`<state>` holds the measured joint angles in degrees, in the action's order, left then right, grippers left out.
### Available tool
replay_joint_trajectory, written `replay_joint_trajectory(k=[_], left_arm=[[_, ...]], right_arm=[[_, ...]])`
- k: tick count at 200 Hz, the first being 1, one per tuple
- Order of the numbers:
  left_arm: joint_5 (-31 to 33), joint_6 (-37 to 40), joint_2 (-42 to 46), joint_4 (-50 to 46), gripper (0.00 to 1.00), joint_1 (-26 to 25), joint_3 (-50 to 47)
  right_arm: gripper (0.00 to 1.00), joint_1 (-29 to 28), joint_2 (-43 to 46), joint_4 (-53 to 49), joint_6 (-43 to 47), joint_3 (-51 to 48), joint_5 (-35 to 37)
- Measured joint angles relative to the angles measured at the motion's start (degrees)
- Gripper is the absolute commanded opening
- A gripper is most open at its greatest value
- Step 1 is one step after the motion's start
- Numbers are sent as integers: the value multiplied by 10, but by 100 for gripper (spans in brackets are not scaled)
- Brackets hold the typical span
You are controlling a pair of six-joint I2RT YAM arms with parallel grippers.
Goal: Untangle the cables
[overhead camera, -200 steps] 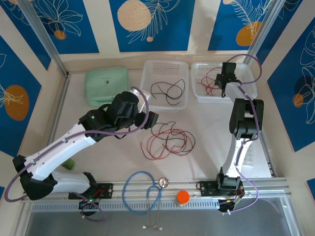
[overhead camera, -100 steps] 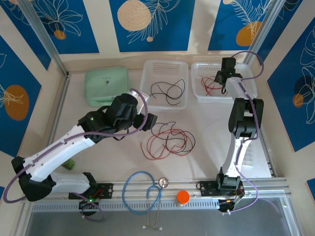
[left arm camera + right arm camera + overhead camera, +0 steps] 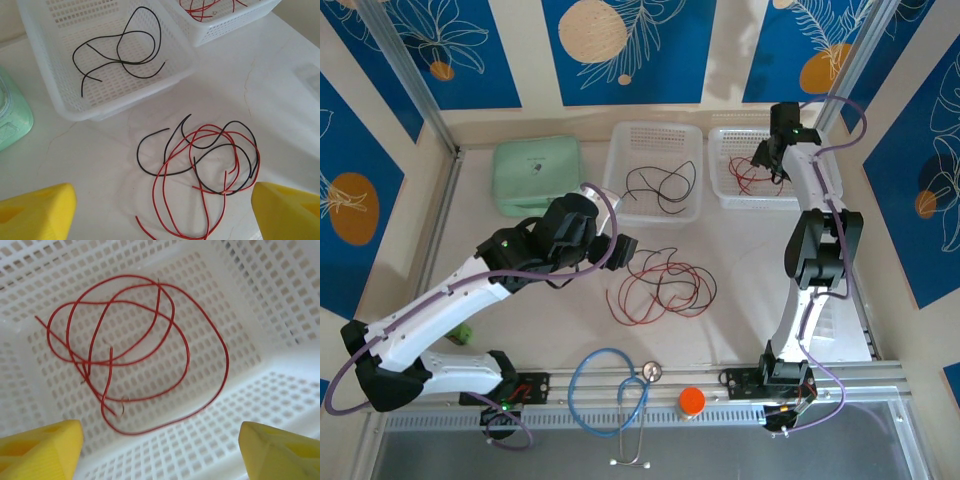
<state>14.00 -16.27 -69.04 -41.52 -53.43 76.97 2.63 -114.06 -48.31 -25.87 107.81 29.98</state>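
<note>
Your left pincer (image 3: 161, 214) hangs open over the counter (image 3: 280, 100), its yellow fingertips spread wide on either side of the tangled cables (image 3: 200, 167). The tangle is red and black loops crossing one another. It lies mid-counter, at 6 o'clock from the left basket (image 3: 50, 95), where two black cables (image 3: 125, 52) already sit together. Your right pincer (image 3: 160, 450) is open too and holds nothing. It hovers above the right basket (image 3: 280, 300), with the red cables (image 3: 125, 340) lying loose inside.

The step in hand looks like picking the next strand out of the tangle. Aim for a free end, not a crossing. The black end at 10 o'clock of the pile lies apart from the red loops and seems the cleanest grasp. Close on that single strand, lift slowly, and watch that no red loop rides up with it. If one does, ease the pull sideways toward 9 o'clock.
</note>
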Motion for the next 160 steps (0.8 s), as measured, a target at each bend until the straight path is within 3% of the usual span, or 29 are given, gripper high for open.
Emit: replay_joint_trajectory(k=[92, 160], left_arm=[[-2, -19, 0, -14, 100, 0, -2], [-24, -19, -28, -12, 100, 0, -21]], right_arm=[[87, -25, 49, -114, -42, 19, -17], [88, -135, 256, -79, -36, -212, -39]])
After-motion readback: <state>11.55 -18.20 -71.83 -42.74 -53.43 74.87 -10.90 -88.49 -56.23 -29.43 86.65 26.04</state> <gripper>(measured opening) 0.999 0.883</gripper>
